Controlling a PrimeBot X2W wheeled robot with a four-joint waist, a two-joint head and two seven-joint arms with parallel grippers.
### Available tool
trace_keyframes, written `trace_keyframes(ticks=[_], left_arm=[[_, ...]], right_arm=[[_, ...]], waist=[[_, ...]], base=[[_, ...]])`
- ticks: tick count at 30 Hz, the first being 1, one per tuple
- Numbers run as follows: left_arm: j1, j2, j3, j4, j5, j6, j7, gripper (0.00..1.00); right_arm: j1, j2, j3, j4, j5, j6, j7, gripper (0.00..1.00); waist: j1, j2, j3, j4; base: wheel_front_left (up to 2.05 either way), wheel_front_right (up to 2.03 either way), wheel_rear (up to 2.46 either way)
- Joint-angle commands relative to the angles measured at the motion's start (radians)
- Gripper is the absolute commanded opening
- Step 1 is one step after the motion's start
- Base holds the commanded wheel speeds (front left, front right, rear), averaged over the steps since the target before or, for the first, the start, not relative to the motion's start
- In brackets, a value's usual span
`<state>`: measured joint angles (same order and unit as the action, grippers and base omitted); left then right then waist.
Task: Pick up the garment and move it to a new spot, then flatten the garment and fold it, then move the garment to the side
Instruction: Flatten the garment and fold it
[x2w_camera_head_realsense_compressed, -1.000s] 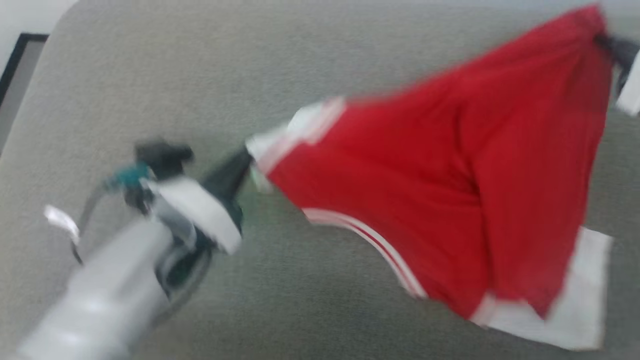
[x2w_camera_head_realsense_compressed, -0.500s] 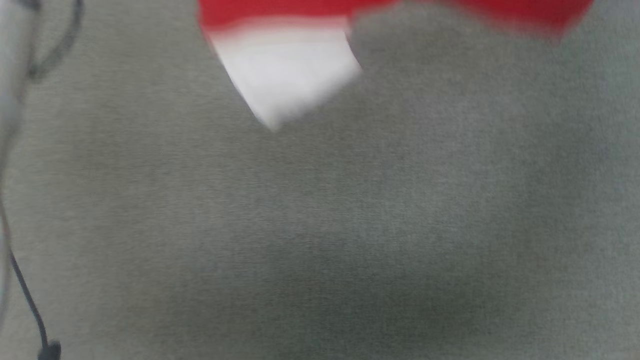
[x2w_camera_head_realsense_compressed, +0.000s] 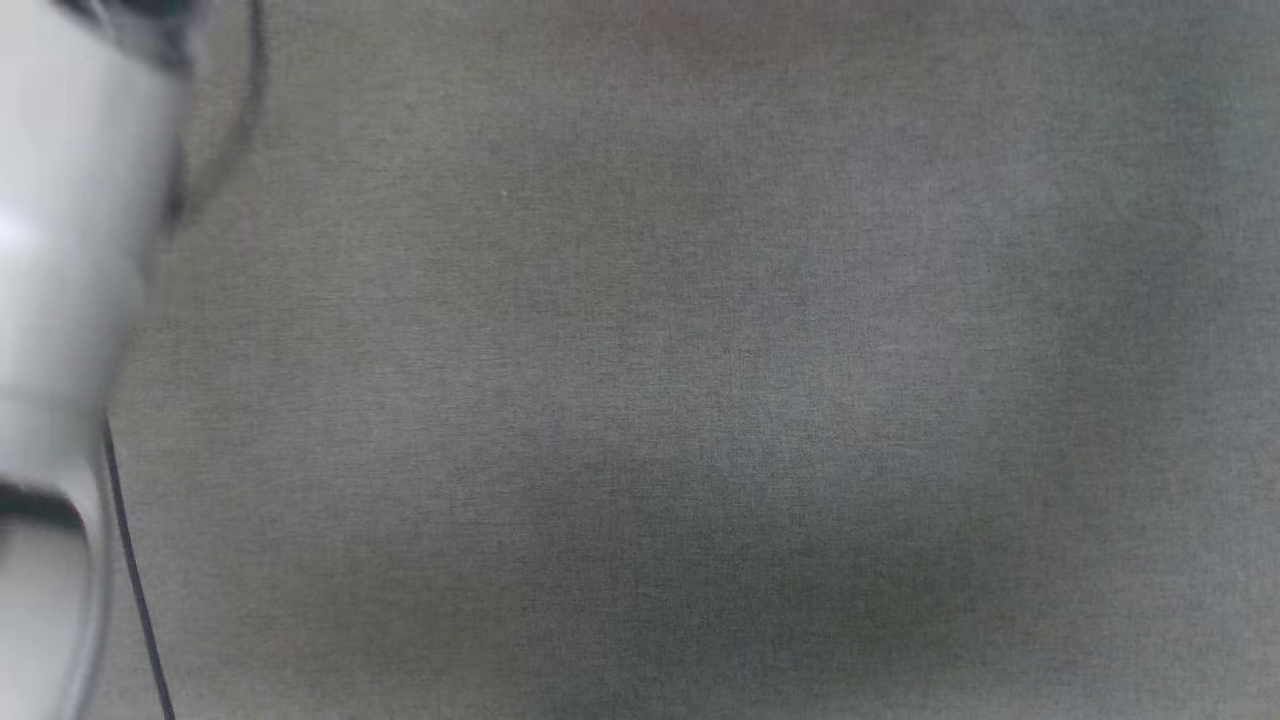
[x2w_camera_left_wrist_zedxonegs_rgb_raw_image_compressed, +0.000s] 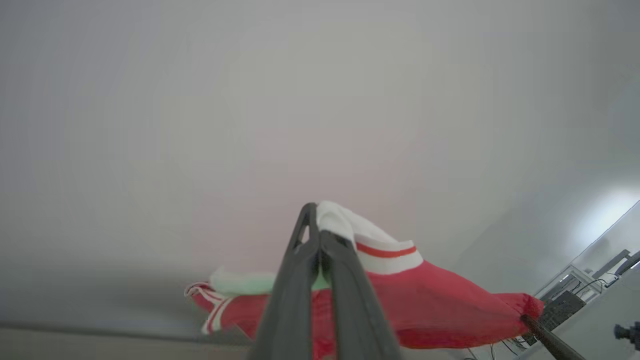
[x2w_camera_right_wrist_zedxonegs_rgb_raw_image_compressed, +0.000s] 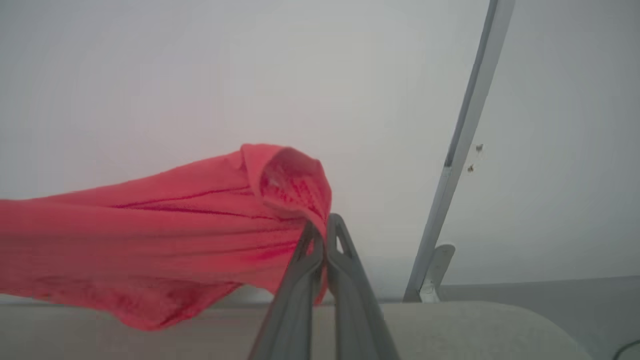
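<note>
A broad grey woven cloth surface (x2w_camera_head_realsense_compressed: 700, 400) takes up nearly the whole head view, blurred. In both wrist views a plain pale wall (x2w_camera_left_wrist_zedxonegs_rgb_raw_image_compressed: 250, 100) makes up the background. The garment (x2w_camera_right_wrist_zedxonegs_rgb_raw_image_compressed: 150, 240), a small red jersey-style shirt with white, red-striped trim, hangs clear of the surface and is drawn out between the two grippers. In the right wrist view it runs from the left edge to the centre, at mid height and sagging toward the lower left. In the left wrist view it lies along the lower centre and tapers to a red corner at the lower right. A pale, blurred robot forearm (x2w_camera_head_realsense_compressed: 60, 250) runs down the left edge of the head view. A slim grey metal bar (x2w_camera_right_wrist_zedxonegs_rgb_raw_image_compressed: 465, 135) slants across the upper right of the right wrist view. The left gripper (x2w_camera_left_wrist_zedxonegs_rgb_raw_image_compressed: 318, 235), at the bottom centre of its view, has its dark fingers pressed together on the white striped trim. The right gripper (x2w_camera_right_wrist_zedxonegs_rgb_raw_image_compressed: 324, 230), at the bottom centre of its view, is clamped on a bunched red fold. A thin dark cable (x2w_camera_head_realsense_compressed: 135, 590) trails down the lower left of the head view.
</note>
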<state>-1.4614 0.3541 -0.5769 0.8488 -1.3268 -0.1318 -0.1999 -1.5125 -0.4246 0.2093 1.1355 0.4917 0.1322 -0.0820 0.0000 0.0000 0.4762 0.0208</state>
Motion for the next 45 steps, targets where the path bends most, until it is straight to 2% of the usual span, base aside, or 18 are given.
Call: trace_keyframes(ticks=[1, 7, 12, 13, 15, 22, 25, 30, 36, 40, 45], left_arm=[[0.086, 0.021, -0.01, -0.05, -0.035, 0.004, -0.009, 0.0], [0.431, 0.084, -0.067, -0.304, -0.152, 0.003, 0.001, 0.0], [0.676, 0.16, -0.111, -0.495, -0.174, 0.002, -0.032, 0.0], [0.676, 0.16, -0.111, -0.495, -0.174, 0.002, -0.032, 0.0], [0.768, 0.191, -0.129, -0.582, -0.181, 0.002, -0.04, 0.0], [1.06, 0.298, -0.119, -0.785, -0.167, 0.002, -0.064, 0.0], [1.174, 0.317, -0.088, -0.854, -0.154, 0.002, -0.067, 0.0], [1.382, 0.348, -0.022, -0.998, -0.106, 0.002, -0.066, 0.0], [1.446, 0.355, 0.013, -1.072, -0.07, 0.002, -0.066, 0.0], [1.368, 0.364, 0.004, -1.07, -0.062, 0.002, -0.053, 0.0], [1.212, 0.35, -0.009, -1.015, -0.08, 0.002, -0.008, 0.0]], right_arm=[[0.068, -0.004, 0.024, -0.017, 0.029, -0.003, 0.009, 0.0], [0.376, -0.051, 0.135, -0.178, 0.188, -0.002, 0.066, 0.0], [0.665, -0.142, 0.196, -0.389, 0.355, -0.002, 0.153, 0.0], [0.665, -0.142, 0.196, -0.389, 0.355, -0.002, 0.153, 0.0], [0.772, -0.181, 0.201, -0.476, 0.405, -0.002, 0.177, 0.0], [1.071, -0.261, 0.166, -0.71, 0.498, -0.002, 0.236, 0.0], [1.177, -0.285, 0.143, -0.797, 0.51, -0.002, 0.276, 0.0], [1.372, -0.293, 0.038, -0.937, 0.505, -0.002, 0.33, 0.0], [1.475, -0.248, -0.084, -1.038, 0.465, -0.002, 0.38, 0.0], [1.461, -0.206, -0.154, -1.079, 0.424, -0.002, 0.415, 0.0], [1.36, -0.151, -0.201, -1.076, 0.388, -0.002, 0.466, 0.0]], waist=[[0.0, 0.0, -0.015, 0.008], [0.0, 0.0, -0.069, 0.019], [0.0, 0.0, -0.119, 0.02], [0.0, 0.0, -0.119, 0.02], [0.0, 0.0, -0.137, 0.016], [0.0, 0.0, -0.199, -0.008], [0.0, 0.0, -0.22, -0.016], [0.0, 0.0, -0.239, -0.025], [0.0, 0.0, -0.238, -0.026], [0.0, 0.0, -0.23, -0.028], [0.0, 0.0, -0.202, -0.038]], base=[[0.0, 0.0, 0.0], [0.0, 0.0, 0.0], [0.0, 0.0, 0.0], [0.0, 0.0, 0.0], [0.0, 0.0, 0.0], [0.0, 0.0, 0.0], [0.0, 0.0, 0.0], [0.0, 0.0, 0.0], [0.0, 0.0, 0.0], [0.0, 0.0, 0.0], [0.0, 0.0, 0.0]])
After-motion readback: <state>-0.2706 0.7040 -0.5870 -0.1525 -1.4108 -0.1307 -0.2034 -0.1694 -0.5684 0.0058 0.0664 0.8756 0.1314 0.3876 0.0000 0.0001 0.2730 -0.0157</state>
